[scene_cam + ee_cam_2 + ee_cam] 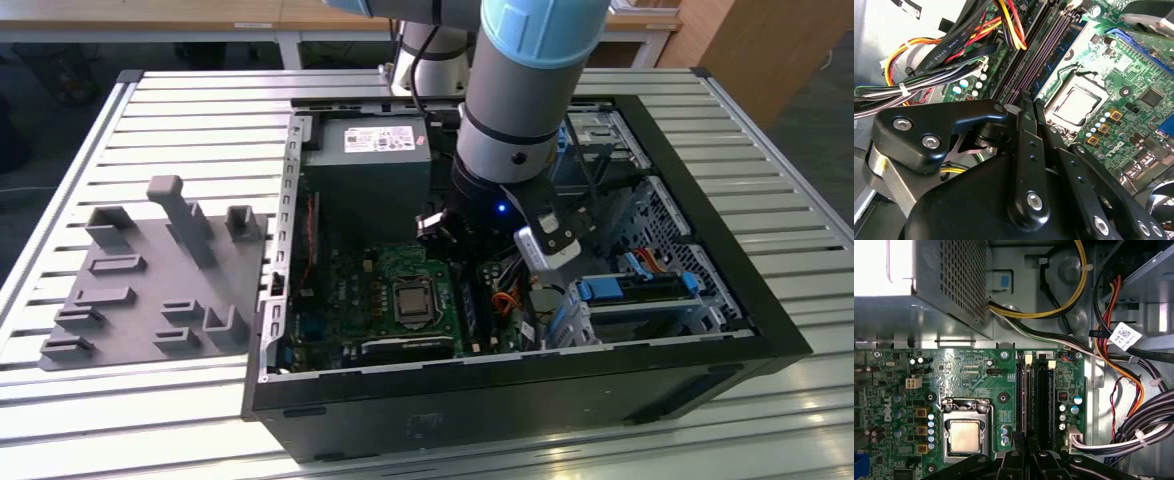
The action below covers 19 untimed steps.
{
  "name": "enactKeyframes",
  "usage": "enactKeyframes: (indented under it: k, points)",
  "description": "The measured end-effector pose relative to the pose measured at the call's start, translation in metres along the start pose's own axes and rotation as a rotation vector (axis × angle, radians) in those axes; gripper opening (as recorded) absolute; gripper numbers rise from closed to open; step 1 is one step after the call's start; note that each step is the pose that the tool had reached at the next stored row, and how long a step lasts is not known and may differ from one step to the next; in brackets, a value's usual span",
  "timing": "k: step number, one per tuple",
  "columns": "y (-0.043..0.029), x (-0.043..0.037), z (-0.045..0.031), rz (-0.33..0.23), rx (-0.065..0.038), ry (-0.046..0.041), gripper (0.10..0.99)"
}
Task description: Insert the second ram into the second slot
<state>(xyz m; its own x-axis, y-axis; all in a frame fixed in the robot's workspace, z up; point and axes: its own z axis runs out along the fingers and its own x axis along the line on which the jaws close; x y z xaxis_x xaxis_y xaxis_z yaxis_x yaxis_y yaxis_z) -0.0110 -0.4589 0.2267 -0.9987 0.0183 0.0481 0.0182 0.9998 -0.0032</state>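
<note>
Hand (1028,102) apparently over memory slots (1034,390)

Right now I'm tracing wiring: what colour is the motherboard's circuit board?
Green, clearest in the first wrist view: motherboard.

exterior: high, angled down, far | wrist views: close, both share motherboard (979,390)

One computer case (747,300), one motherboard (964,375), one processor socket (965,436), one grey fixture (147,280).
</note>
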Motion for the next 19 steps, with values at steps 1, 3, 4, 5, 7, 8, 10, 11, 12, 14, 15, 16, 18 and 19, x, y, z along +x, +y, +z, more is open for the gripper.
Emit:
enactKeyframes:
  k: [1,3,4,5,7,8,10,11,12,14,15,16,18,19]
  points:
    - [0.0,0.0,0.0,0.0,0.0,0.0,0.137]
    - [-0.0002,0.0,0.0004,0.0,0.0,-0.0001,0.137]
    - [-0.0002,0.0,0.0004,0.0,0.0,-0.0001,0.137]
    - [-0.0005,0.0,0.0004,0.0,0.0,0.0,0.137]
    - [-0.0011,-0.0001,0.0004,0.001,0.0,0.0,0.137]
    - [-0.0015,-0.0001,0.0004,0.001,0.0,0.0001,0.137]
    - [-0.0021,-0.0001,0.0006,0.003,0.0,0.0,0.137]
    - [-0.0026,-0.0001,0.0006,0.003,0.0,0.0002,0.137]
    - [-0.003,-0.0001,0.0006,0.004,0.0,0.0002,0.137]
    - [-0.0039,-0.001,0.0006,0.005,0.0,0.0002,0.137]
    - [-0.0043,-0.0014,0.0006,0.006,0.0,0.0003,0.137]
    - [-0.0045,-0.0017,0.0006,0.008,0.0,0.0003,0.137]
    - [-0.0046,-0.0018,0.0009,0.009,0.0,0.0003,0.137]
    - [-0.0046,-0.0019,0.0011,0.01,0.0,0.0003,0.137]
